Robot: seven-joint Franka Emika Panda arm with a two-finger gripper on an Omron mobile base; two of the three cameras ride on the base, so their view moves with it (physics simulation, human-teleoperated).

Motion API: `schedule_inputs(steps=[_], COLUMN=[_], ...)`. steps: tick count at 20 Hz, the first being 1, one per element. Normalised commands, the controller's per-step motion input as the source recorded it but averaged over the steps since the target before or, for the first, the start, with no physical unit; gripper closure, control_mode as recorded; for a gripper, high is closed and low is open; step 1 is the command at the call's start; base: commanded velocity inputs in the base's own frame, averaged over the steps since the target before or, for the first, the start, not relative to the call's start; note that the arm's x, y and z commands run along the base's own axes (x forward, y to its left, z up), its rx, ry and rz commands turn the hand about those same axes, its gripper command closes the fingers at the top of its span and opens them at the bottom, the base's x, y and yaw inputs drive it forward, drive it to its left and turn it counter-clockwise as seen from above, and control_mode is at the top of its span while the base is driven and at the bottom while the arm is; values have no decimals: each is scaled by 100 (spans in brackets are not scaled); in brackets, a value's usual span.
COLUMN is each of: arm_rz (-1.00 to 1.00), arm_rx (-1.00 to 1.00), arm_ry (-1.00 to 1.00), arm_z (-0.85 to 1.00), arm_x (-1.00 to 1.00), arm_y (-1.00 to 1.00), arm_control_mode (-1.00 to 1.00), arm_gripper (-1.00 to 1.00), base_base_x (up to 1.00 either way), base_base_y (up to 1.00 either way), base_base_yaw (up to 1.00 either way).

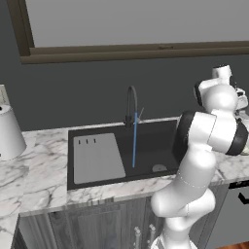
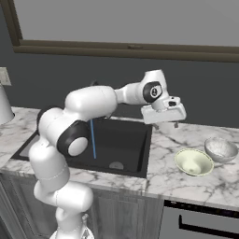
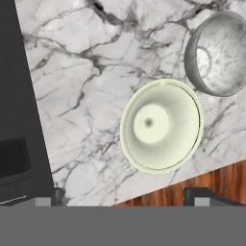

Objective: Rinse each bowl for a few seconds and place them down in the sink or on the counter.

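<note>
Water running into the sink. Both bowls, cream and grey, dry-side on the desk right of the basin, near its front edge. Hand released, empty, hovering above them. Nothing rinsed yet, I'd say.

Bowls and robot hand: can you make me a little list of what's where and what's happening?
Cream bowl: on the counter, right of the sink, upright, empty
Grey bowl: beside the cream bowl, further right
Gripper: open, holding nothing, above the counter between sink and bowls
Faucet: water running into the sink
White cylinder: on the counter left of the sink
Rinsing: neither bowl picked up yet
</note>
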Motion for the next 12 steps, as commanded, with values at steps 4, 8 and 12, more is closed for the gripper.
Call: schedule_inputs(steps=[4,8,12], arm_rz=[0,0,0], arm_rx=[0,0,1], arm_ry=[6,7,5], arm_z=[-21,-22,-22], arm_x=[-1,0,0], arm_y=[-2,-4,-9], arm_control_mode=[-100,-100,-100], arm_gripper=[-100,-100,-100], base_base_x=[0,0,0], base_base_y=[0,0,0], base_base_yaw=[0,0,0])
